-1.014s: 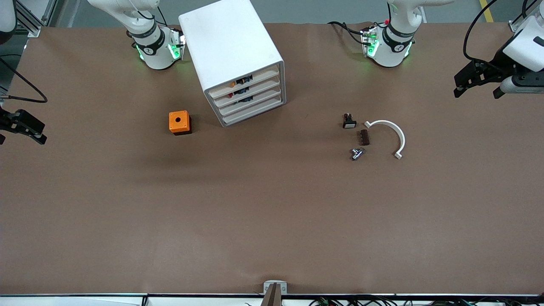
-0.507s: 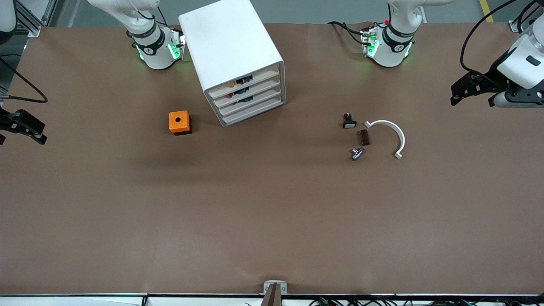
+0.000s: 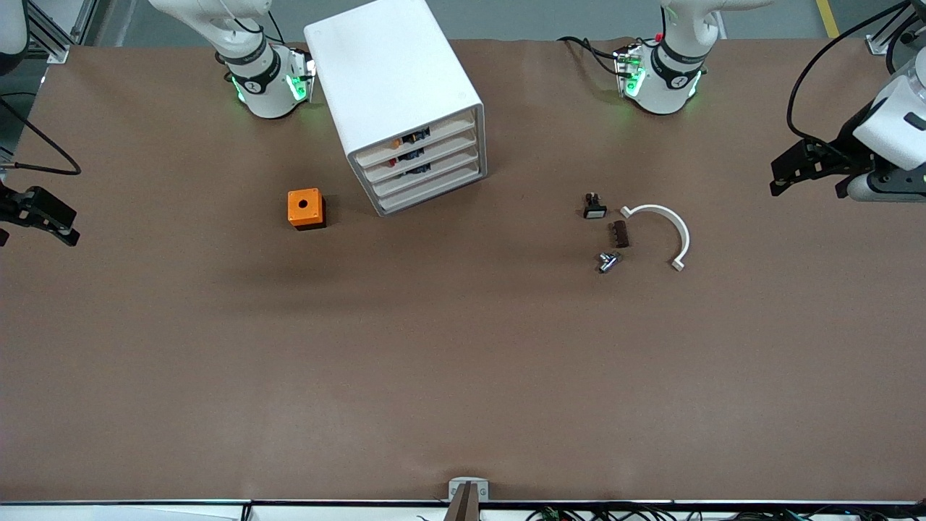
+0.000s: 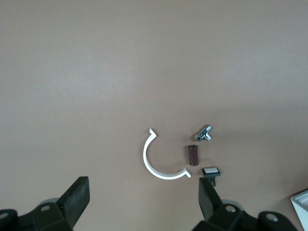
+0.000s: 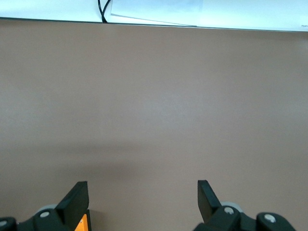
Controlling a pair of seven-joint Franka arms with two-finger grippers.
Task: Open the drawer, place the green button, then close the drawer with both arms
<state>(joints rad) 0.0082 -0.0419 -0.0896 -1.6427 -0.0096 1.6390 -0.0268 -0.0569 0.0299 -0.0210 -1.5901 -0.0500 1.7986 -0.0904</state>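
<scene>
The white cabinet (image 3: 391, 72) stands near the right arm's base with its four drawers (image 3: 427, 168) all shut. Small coloured parts show through the drawer fronts. The green-capped button is not in view. My left gripper (image 3: 809, 187) hangs open and empty over the table edge at the left arm's end; in the left wrist view (image 4: 143, 190) nothing lies between its fingers. My right gripper (image 3: 36, 237) hangs open and empty over the table edge at the right arm's end; the right wrist view (image 5: 142, 190) shows bare table between its fingers.
An orange box with a hole (image 3: 305, 208) sits beside the cabinet and shows in the right wrist view (image 5: 83, 224). A black part with a white face (image 3: 594, 208), a brown block (image 3: 619, 234), a metal fitting (image 3: 607, 261) and a white arc clamp (image 3: 665, 228) lie toward the left arm's end.
The left arm's hand has shifted a little over the left arm's end of the table, still open. The right arm and all objects have not moved.
</scene>
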